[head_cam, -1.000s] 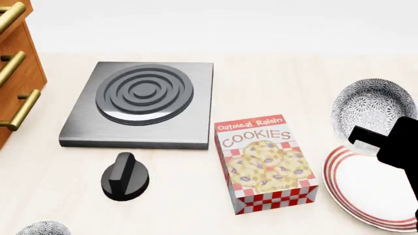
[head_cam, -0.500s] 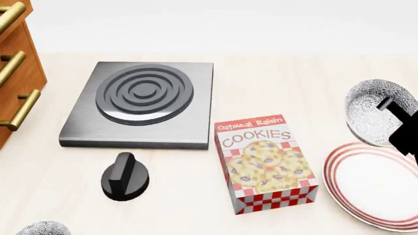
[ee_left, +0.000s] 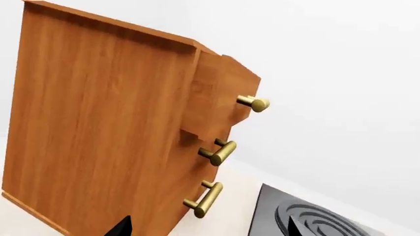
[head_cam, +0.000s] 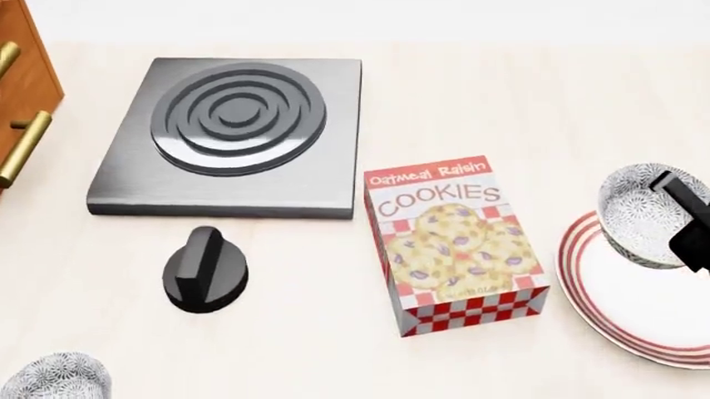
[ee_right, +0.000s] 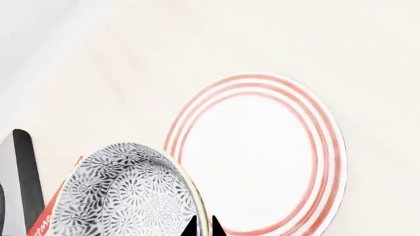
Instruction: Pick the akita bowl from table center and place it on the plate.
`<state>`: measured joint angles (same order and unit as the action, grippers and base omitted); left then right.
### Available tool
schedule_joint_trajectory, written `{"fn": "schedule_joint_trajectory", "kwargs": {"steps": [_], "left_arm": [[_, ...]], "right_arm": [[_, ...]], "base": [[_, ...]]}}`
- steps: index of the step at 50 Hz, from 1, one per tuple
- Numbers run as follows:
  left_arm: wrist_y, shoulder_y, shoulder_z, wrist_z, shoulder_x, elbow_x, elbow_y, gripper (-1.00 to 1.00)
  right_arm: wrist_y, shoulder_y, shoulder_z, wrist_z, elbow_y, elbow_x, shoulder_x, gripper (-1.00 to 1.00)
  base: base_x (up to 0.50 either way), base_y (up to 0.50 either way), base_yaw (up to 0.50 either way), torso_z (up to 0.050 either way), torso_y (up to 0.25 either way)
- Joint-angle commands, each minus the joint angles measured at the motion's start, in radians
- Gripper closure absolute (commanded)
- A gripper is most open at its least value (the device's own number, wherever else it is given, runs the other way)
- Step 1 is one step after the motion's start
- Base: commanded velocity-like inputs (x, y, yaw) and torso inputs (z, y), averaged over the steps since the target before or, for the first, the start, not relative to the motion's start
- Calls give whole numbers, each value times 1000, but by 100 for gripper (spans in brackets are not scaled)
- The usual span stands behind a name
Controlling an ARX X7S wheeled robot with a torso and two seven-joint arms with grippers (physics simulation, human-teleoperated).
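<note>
The akita bowl (head_cam: 643, 218), white with a dense grey-black floral pattern, hangs tilted over the far-left rim of the plate (head_cam: 638, 312). My right gripper (head_cam: 684, 223) is shut on the bowl's rim. In the right wrist view the two black fingertips (ee_right: 192, 228) pinch the rim of the akita bowl (ee_right: 125, 194), one inside and one outside. The red-ringed plate (ee_right: 262, 152) lies below and beside them. My left gripper (ee_left: 208, 228) is open with nothing in it, far from the bowl, and faces the wooden cabinet; it is out of the head view.
A cookies box (head_cam: 453, 245) stands just left of the plate. Farther left are a black knob (head_cam: 205, 270) and a grey stove plate (head_cam: 235, 133). A second patterned bowl (head_cam: 53, 378) sits at the front left. The drawer cabinet (ee_left: 111, 128) has brass handles.
My right gripper closed on the akita bowl's rim, lifted it off the table and carried it nearer, over the plate's edge. The head view has tilted down.
</note>
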<state>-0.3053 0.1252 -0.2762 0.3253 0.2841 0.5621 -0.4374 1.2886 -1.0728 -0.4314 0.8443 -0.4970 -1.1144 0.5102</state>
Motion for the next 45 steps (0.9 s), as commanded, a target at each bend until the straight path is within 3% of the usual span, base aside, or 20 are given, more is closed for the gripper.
{"fn": "schedule_joint_trajectory", "kwargs": {"steps": [1, 17, 45], "left_arm": [[-6, -2, -7, -2, 5, 29, -5, -100], [30, -6, -14, -9, -1, 40, -19, -100], [2, -19, -24, 10, 7, 93, -26, -100]], "right_arm": [[-26, -29, 16, -9, -36, 13, 11, 100], [-27, -31, 8, 0, -30, 3, 18, 100], [-305, -145, 168, -273, -397, 205, 40, 100]], "base": [[0, 0, 0, 0, 0], [0, 0, 0, 7, -155], [0, 0, 0, 1, -1]]}}
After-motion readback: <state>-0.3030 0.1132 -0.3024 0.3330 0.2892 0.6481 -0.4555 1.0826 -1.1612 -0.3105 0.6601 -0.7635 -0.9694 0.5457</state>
